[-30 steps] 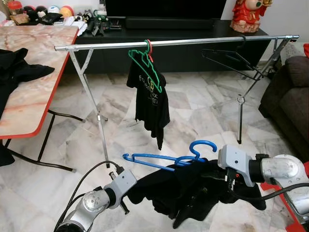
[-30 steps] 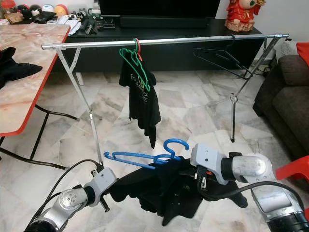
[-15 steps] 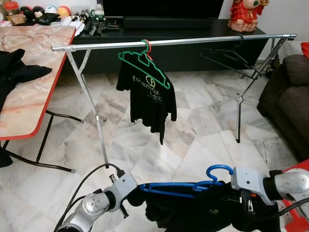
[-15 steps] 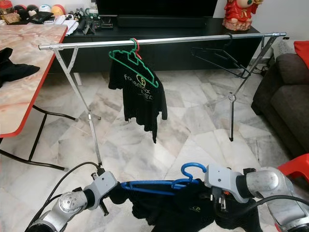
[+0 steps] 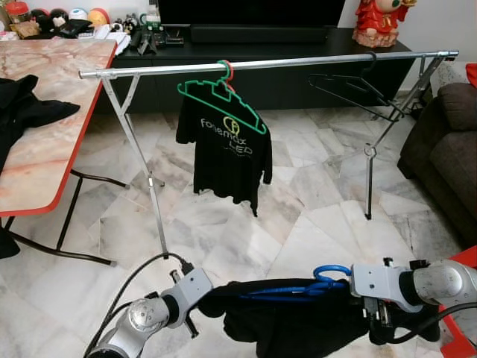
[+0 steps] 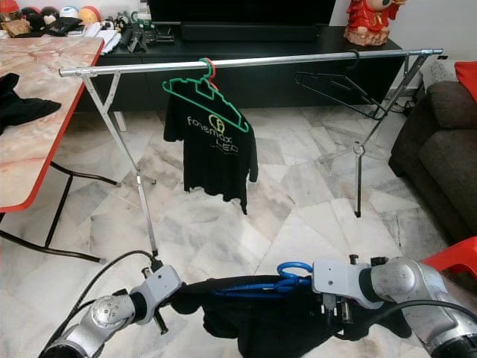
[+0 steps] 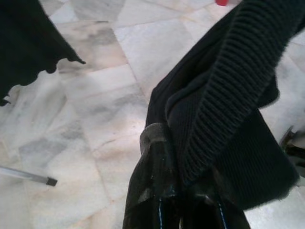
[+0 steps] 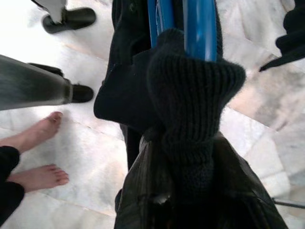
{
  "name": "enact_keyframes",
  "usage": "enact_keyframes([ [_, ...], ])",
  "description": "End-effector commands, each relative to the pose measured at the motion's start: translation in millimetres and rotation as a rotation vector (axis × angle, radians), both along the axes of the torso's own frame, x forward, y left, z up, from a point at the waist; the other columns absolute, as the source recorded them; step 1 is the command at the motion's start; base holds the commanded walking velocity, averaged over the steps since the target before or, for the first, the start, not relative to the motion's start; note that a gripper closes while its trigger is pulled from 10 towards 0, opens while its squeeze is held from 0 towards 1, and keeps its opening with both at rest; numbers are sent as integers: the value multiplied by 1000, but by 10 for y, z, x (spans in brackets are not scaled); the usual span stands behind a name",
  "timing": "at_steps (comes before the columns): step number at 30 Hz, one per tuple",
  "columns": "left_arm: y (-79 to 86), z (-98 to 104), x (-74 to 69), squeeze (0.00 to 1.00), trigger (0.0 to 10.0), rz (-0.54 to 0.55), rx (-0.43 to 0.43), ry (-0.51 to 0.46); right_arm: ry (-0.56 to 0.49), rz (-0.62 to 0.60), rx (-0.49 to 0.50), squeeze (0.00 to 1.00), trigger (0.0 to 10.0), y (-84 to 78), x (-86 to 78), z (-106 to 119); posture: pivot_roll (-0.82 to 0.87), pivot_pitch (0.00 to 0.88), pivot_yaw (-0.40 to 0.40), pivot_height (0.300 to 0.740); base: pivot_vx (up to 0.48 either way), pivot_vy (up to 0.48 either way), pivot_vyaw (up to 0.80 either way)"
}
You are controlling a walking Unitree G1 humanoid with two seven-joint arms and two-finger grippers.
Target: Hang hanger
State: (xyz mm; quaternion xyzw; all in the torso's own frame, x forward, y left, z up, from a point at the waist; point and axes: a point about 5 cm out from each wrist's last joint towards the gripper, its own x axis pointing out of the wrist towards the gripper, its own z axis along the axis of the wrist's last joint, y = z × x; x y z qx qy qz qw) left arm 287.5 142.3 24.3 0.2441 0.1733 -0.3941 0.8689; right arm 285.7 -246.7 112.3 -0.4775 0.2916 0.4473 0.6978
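Blue hanger (image 5: 294, 288) with a black garment (image 5: 298, 324) on it is held low in front of the robot, well below the metal rail (image 5: 268, 65). Right gripper (image 8: 183, 157) clamps the garment's ribbed collar at the hook end; left gripper (image 7: 167, 162) clamps the other end. Green hanger (image 5: 221, 101) with black shirt (image 5: 226, 153) hangs on the rail, black hanger (image 5: 350, 86) further right. Bare feet (image 8: 35, 157) on the marble floor (image 5: 313, 201).
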Motion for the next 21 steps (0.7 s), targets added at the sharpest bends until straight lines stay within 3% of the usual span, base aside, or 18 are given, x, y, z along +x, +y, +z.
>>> enact_keyframes([
  [1,96,-23,-32,0,0,13,5,54,-21,-51,-46,0,0,-71,24,-33,-48,174,-51,740,0,0,0],
  [12,6,311,93,0,0,-35,-106,51,-68,-132,41,0,0,213,84,-276,-34,176,-54,740,0,0,0],
  [18,-151,566,60,0,0,-140,-196,79,-89,-176,104,0,0,397,110,-397,-28,177,-57,740,0,0,0],
  [21,-180,629,55,0,0,-149,-187,62,-109,-219,143,0,0,454,128,-426,-24,179,-60,740,0,0,0],
])
